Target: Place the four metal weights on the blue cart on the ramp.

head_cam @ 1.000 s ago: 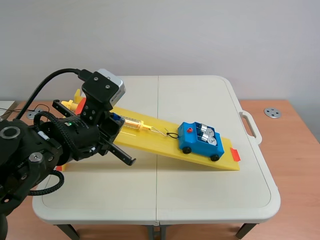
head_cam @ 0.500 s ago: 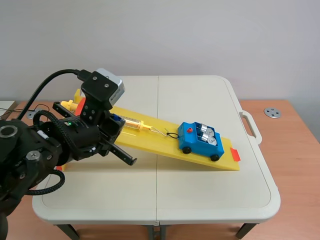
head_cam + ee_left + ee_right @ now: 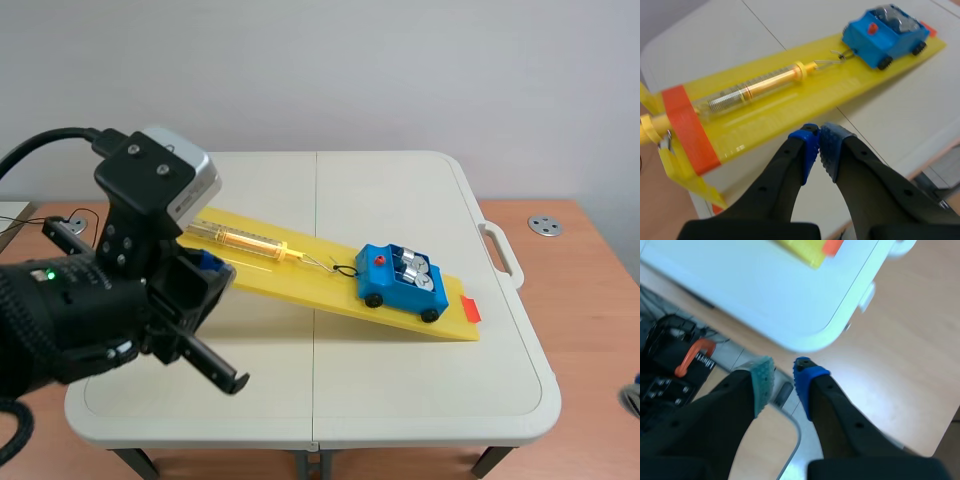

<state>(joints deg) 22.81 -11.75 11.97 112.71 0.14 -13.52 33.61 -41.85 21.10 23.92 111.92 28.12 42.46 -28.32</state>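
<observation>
Blue cart (image 3: 885,36), weights (image 3: 413,268) aboard, well ahead of clenched left fingers (image 3: 811,150); right fingers (image 3: 807,382) seemingly parted.

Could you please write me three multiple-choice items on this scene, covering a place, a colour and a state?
1. Where is the blue cart? A on the yellow ramp; B on the bare table; C in a gripper.
2. What colour is the cart's knob? A green; B red; C white.
3. How is the left gripper? A wide open; B shut on a weight; C shut on nothing.
Answers: 1 A: its wheels rest on the ramp. 2 B: the knob shows red. 3 C: its pads meet around nothing.
</observation>
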